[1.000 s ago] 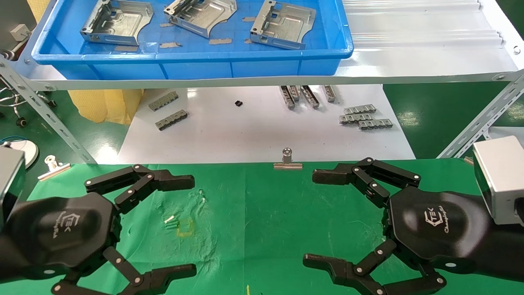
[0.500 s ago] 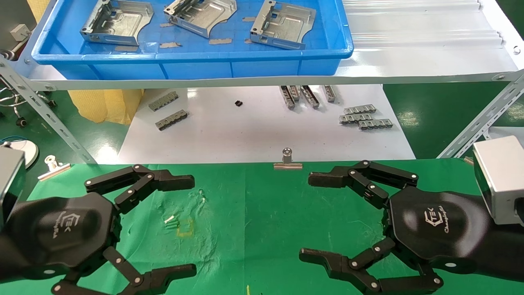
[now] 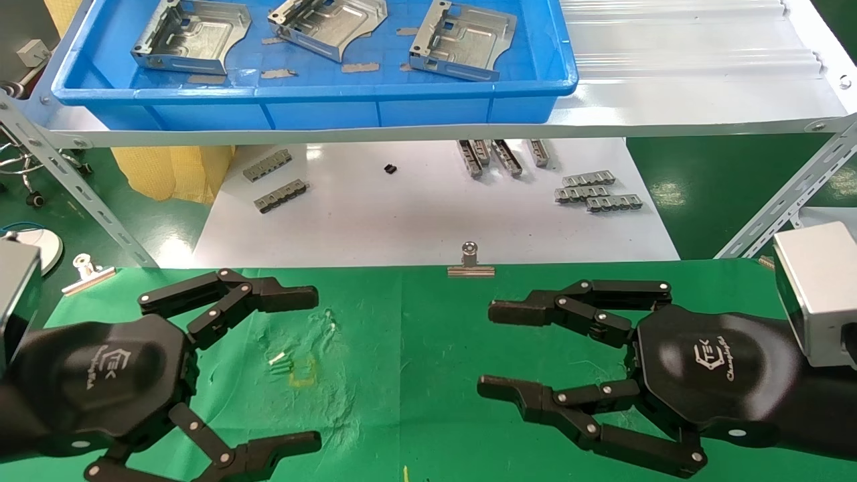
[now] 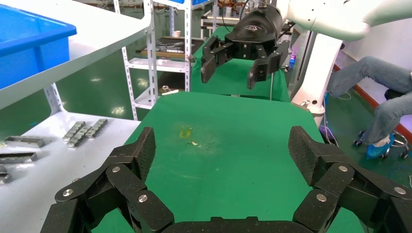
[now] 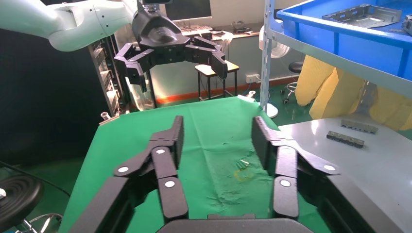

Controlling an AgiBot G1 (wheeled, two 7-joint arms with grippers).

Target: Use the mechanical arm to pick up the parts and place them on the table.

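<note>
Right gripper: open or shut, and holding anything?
Open and empty. The right gripper hangs above the table, a clear gap between its fingers with only green cloth showing through.

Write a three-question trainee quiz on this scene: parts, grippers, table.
1. How many parts lie in the blue tray?
2. True or false: the right gripper holds a part.
3. Which gripper's fingers are spread wider over the green table: A) left gripper, B) right gripper?

Key
1. Three: the others are at and.
2. False: its fingers are apart with nothing between them.
3. A.
</note>
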